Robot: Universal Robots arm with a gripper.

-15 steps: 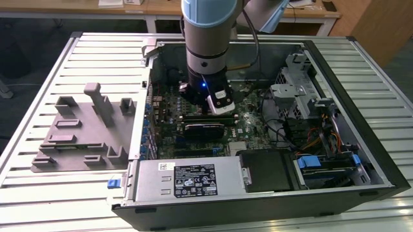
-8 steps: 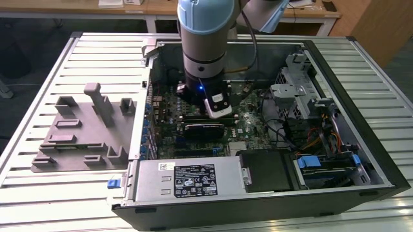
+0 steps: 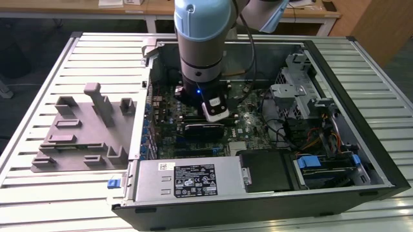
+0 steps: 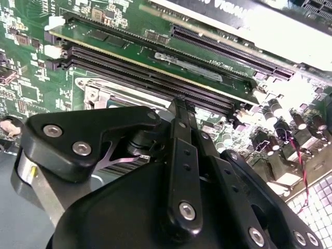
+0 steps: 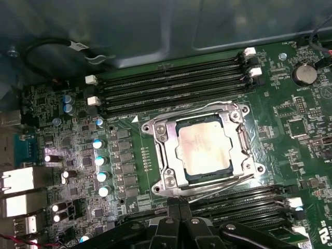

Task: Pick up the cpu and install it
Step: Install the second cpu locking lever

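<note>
The cpu, a flat square chip with a silver-grey top, lies inside the metal-framed socket on the green motherboard. The socket's retaining frame surrounds it. My gripper hovers just off one side of the socket, its two black fingers pressed together with nothing between them. In the second wrist view the gripper tapers to a closed tip above the socket's edge. In the exterior view the arm reaches straight down into the open computer case.
Memory slots run along both sides of the socket. A black expansion card sits near the arm. The power supply and drive cage line the case's near side. A grey fixture lies on the slatted table at the exterior view's left.
</note>
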